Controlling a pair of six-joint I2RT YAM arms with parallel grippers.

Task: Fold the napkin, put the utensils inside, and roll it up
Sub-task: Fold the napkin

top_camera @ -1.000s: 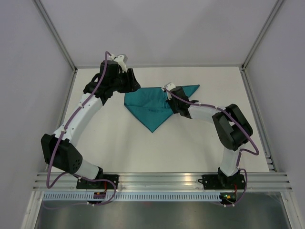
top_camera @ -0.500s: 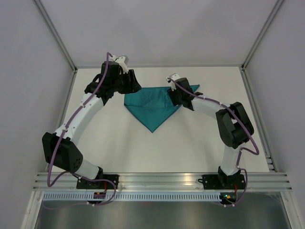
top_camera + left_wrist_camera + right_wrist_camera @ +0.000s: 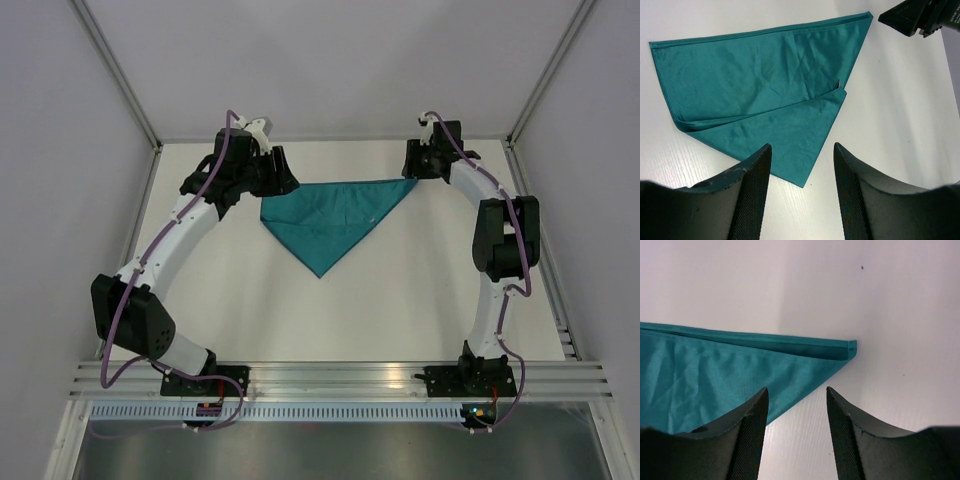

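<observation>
The teal napkin (image 3: 330, 220) lies flat on the white table, folded into a triangle with its long edge to the back and its tip toward me. In the left wrist view the napkin (image 3: 765, 95) shows two layers that do not quite line up. My left gripper (image 3: 287, 183) hovers open over its left corner, and nothing sits between the jaws (image 3: 802, 146). My right gripper (image 3: 410, 165) is open just behind the right corner. That corner of the napkin (image 3: 715, 375) lies ahead of the right gripper (image 3: 796, 389), apart from the fingers. The utensils are out of view but for a tip peeking out of the fold at the napkin's right edge.
The white table (image 3: 400, 300) runs to a back wall just behind both grippers, with side rails left and right. The right gripper (image 3: 920, 17) shows at the top right of the left wrist view.
My right gripper has opened and pulled back from over the napkin's right half to the far right corner. The napkin now lies uncovered. The left arm has hardly moved.
</observation>
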